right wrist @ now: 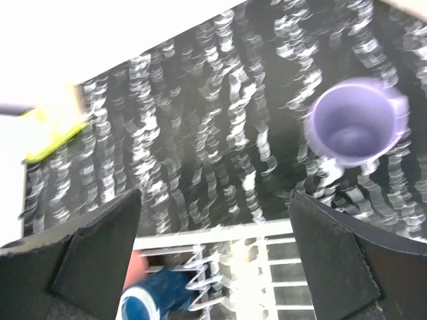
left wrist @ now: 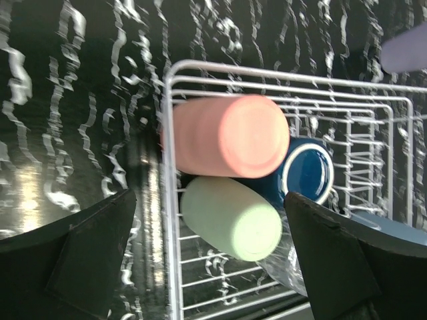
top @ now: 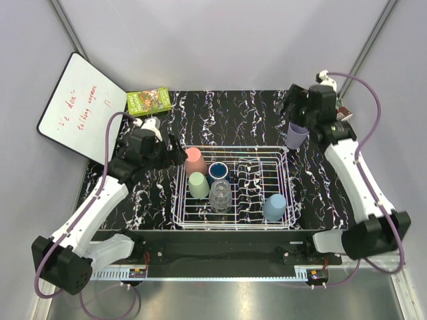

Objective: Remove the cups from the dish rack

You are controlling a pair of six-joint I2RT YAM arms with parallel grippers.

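The pink cup [left wrist: 227, 137] and green cup [left wrist: 230, 219] touch in the corner of the rack [left wrist: 167, 200], bottoms toward the camera. The blue cup [left wrist: 308, 170] is just behind them, mouth showing. A blurred lavender cup [left wrist: 405, 48] is beyond the rack. The fingers [left wrist: 87, 260] are spread wide over the table [left wrist: 80, 100].

Left wrist view: dish rack [left wrist: 168, 133] cut by right and bottom edges. Inside rack: clear glass [left wrist: 283, 263] blurred, cut by bottom edge; light blue-grey cup [left wrist: 393, 230] mostly behind finger [left wrist: 347, 267] of left gripper [left wrist: 208, 199]; dark blue cup [left wrist: 307, 170] partly behind salmon-pink cup [left wrist: 223, 137]. Outside rack, off its corner: lavender cup [left wrist: 405, 48] cut by right edge. Right wrist view motion-blurred throughout; rack shows one rim only. Left of rack, whiteboard [top: 77, 107] writing too small to read.
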